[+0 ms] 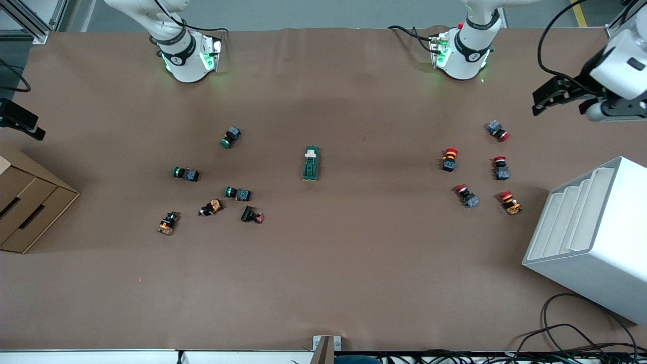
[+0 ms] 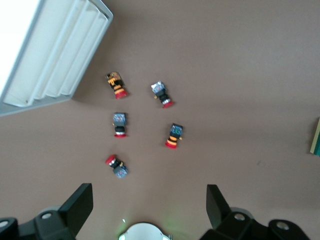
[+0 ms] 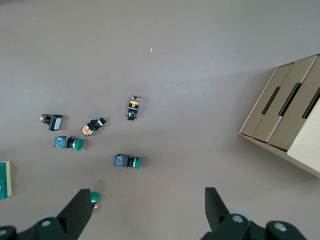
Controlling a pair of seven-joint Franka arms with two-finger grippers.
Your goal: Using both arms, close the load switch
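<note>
We have not started the real work yet. The switch [image 1: 311, 164] lies alone in the middle of the table [image 1: 323, 283], between the two bunches of buttons. Its white lever end points toward the arms' bases. Nothing touches it.

Our left gripper [image 1: 556, 95] is up in the air at the left arm's end of the table, above the bare table just beside the white rack [image 1: 586, 237]. Its fingers [image 2: 77, 205] are spread wide, and nothing is between them. The red buttons [image 1: 450, 158] lie below it.

Our right gripper [image 3: 145, 210] is almost out of the front view, up above the right arm's end of the table, near the cardboard box [image 1: 28, 207]. Its fingers [image 3: 77, 210] are wide apart too, with nothing in them. It looks down at the green buttons [image 1: 186, 173].

So we think all of the job is left: both grippers must come to the switch, one to hold it and one to push the lever shut.

We can read no words or labels on anything.
</note>
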